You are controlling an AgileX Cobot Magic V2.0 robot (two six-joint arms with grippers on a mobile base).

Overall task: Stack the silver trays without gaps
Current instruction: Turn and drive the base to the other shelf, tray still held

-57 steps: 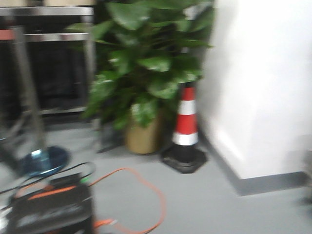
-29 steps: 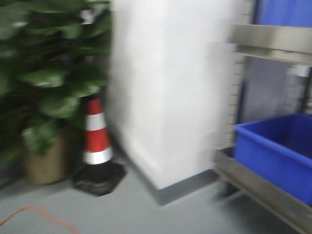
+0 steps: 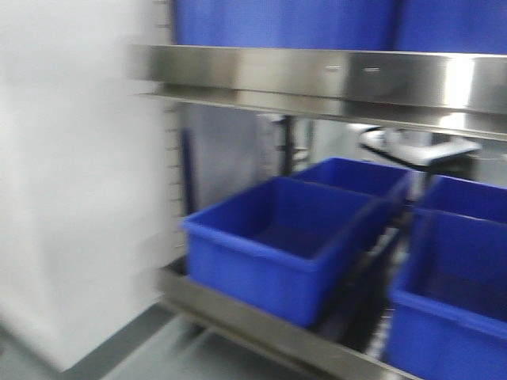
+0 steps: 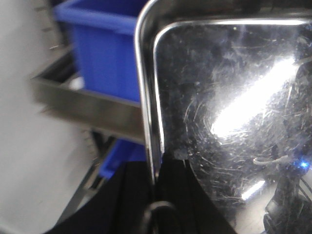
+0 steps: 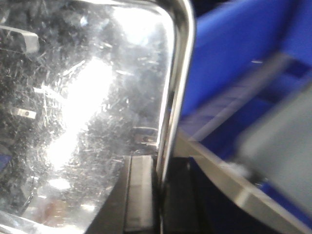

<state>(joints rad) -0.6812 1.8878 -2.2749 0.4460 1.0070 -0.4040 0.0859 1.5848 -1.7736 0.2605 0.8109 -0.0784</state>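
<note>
A silver tray [image 4: 229, 97] fills the left wrist view, scratched and shiny, with its rounded corner at the top left. My left gripper [image 4: 157, 170] is shut on its left rim, one black finger on each side. The same kind of silver tray [image 5: 83, 107] fills the right wrist view. My right gripper [image 5: 158, 168] is shut on its right rim. Whether both views show one tray I cannot tell. No tray and no gripper shows in the front view.
A steel shelf rack [image 3: 317, 75] stands ahead with several blue bins [image 3: 277, 245] on its lower shelf and more above. A white wall [image 3: 71, 158] is on the left. Blue bins [image 4: 102, 53] and shelf rails [image 5: 229, 180] lie close beside both grippers.
The front view has swung right: the plant and traffic cone left the frame, the white wall slid left, and the rack with blue bins now fills the view.
</note>
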